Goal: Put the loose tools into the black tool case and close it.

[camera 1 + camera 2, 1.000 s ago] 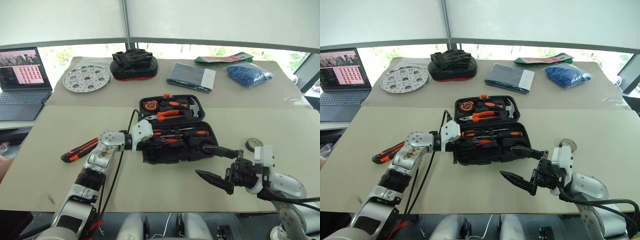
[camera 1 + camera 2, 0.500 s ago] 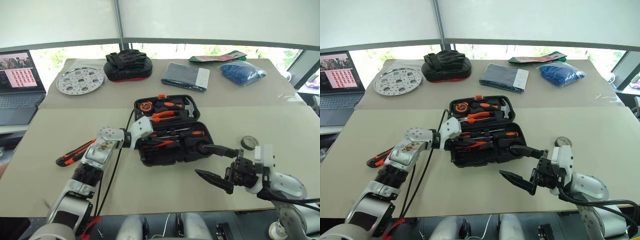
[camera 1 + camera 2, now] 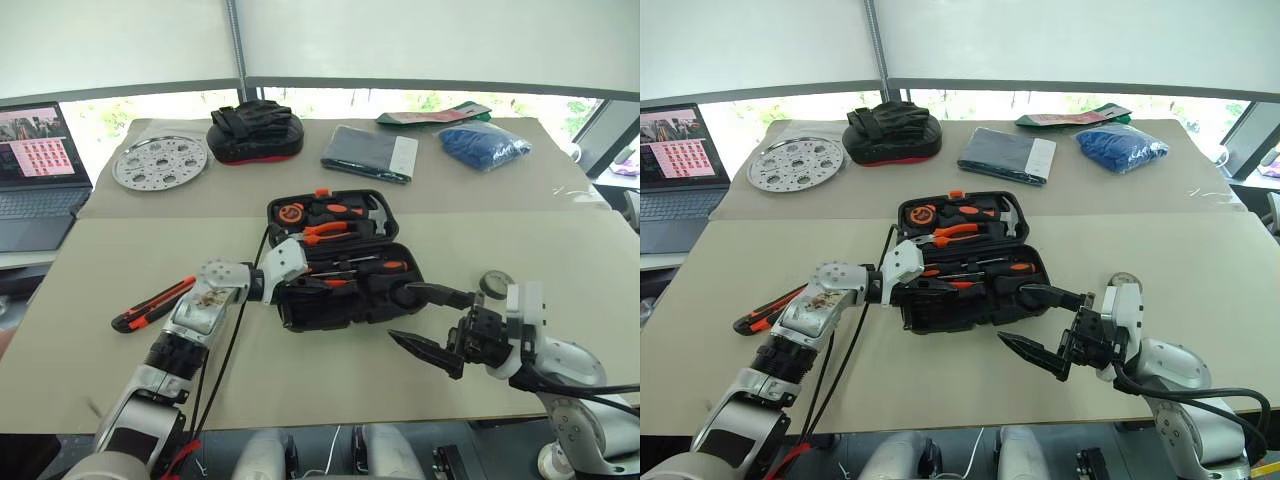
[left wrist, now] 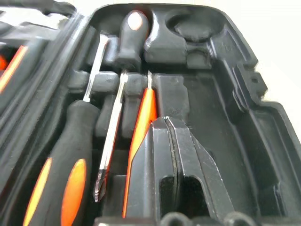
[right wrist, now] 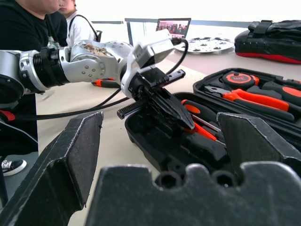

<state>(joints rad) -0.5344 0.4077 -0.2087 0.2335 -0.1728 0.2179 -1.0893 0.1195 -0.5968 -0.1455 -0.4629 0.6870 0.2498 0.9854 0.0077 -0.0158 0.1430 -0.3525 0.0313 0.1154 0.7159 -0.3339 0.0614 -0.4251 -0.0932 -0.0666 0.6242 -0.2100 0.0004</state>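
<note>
A: Black tool case (image 3: 335,258) lies open on the bench (image 3: 120,370), near the middle, both halves flat. Far half holds pliers (image 3: 330,231), a hammer (image 3: 378,213) and a tape measure (image 3: 297,212).

B: And the near half?

A: Two screwdrivers seated in their slots – one (image 4: 61,165) with its handle toward the left arm, the other (image 4: 129,40) laid the opposite way. The slim orange tester pen (image 4: 141,122) lies beside them.

B: Left end effector (image 3: 932,284)?

A: Clenched, fingers together, reaching in over the near half from the case's left end. Its tips sit right at the tester pen; in the left wrist view the closed fingers (image 4: 181,160) overlap the pen's lower end. Whether they pinch it or merely rest over it, cannot tell.

B: Right end effector (image 3: 420,320)?

A: Released, fingers spread wide, hanging off the near right corner of the case, touching nothing.

B: Loose items outside the case?

A: Utility knife (image 3: 152,304) on the bench left of the left arm, well apart from the case. Small grey tape roll (image 3: 495,283) on the bench to the right, just behind the right arm.
</note>
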